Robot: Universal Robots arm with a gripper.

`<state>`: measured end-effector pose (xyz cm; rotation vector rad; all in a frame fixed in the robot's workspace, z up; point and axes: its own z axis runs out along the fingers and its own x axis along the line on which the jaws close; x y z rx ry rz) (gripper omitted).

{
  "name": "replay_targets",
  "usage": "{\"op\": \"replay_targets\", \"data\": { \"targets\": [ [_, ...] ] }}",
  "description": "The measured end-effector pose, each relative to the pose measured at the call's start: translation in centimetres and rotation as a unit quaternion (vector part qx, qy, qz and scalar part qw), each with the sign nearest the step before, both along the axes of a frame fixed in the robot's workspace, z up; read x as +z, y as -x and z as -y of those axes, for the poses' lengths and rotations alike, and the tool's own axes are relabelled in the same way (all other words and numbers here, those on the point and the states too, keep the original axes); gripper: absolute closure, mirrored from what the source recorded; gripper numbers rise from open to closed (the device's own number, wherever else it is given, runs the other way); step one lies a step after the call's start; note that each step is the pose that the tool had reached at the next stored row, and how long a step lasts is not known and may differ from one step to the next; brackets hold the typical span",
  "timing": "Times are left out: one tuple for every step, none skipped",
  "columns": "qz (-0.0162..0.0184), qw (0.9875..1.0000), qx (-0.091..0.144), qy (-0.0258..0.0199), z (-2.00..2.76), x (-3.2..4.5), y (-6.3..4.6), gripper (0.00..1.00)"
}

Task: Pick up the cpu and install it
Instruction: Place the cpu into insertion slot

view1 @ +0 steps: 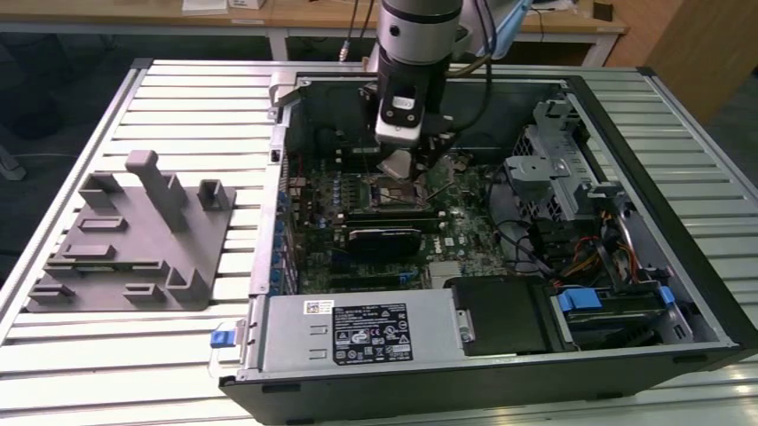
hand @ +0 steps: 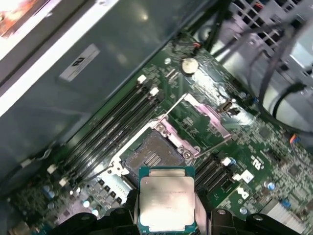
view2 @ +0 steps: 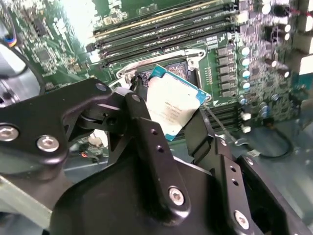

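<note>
The cpu, a flat square chip with a pale silvery top and a thin teal rim, hangs just above the motherboard with my gripper shut on two of its opposite edges. In the second wrist view the cpu sits tilted between the black fingers. Just beyond the chip lies the open socket, its metal load plate swung back. In the exterior view my gripper hovers inside the open computer case, directly over the socket.
Long black memory slots flank the socket. A grey power supply fills the case's near side, and a drive cage with cables stands at the exterior view's right. A grey fixture block rests on the slatted table at the left.
</note>
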<state>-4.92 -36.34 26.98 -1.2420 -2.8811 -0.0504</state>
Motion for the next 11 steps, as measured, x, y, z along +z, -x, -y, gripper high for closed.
{"op": "replay_targets", "data": {
  "targets": [
    [0.0000, 1.0000, -0.009, 0.0000, 0.00, -0.01, 0.00, 0.46],
    [0.0000, 0.9998, -0.018, 0.0000, 0.00, -0.02, 0.00, 0.46],
    [0.0000, 0.9996, -0.027, 0.0000, 0.00, -0.03, 0.00, 0.46],
    [0.0000, 0.9993, -0.036, 0.0000, 0.00, -0.05, 0.00, 0.46],
    [0.0000, 0.9990, -0.045, 0.0000, 0.00, -0.06, 0.00, 0.46],
    [0.0000, 0.9985, -0.054, 0.0000, 0.00, -0.07, 0.00, 0.46],
    [0.0000, 0.9980, -0.063, 0.0000, 0.00, -0.08, 0.00, 0.46],
    [0.0000, 0.9974, -0.072, 0.0000, 0.00, -0.09, 0.00, 0.46],
    [0.0000, 0.9967, -0.081, 0.0000, 0.00, -0.10, 0.00, 0.46],
    [0.0000, 0.9959, -0.090, 0.0000, 0.00, -0.11, 0.00, 0.46],
    [0.0000, 0.9950, -0.100, 0.0000, 0.00, -0.12, 0.00, 0.46]
  ]
}}
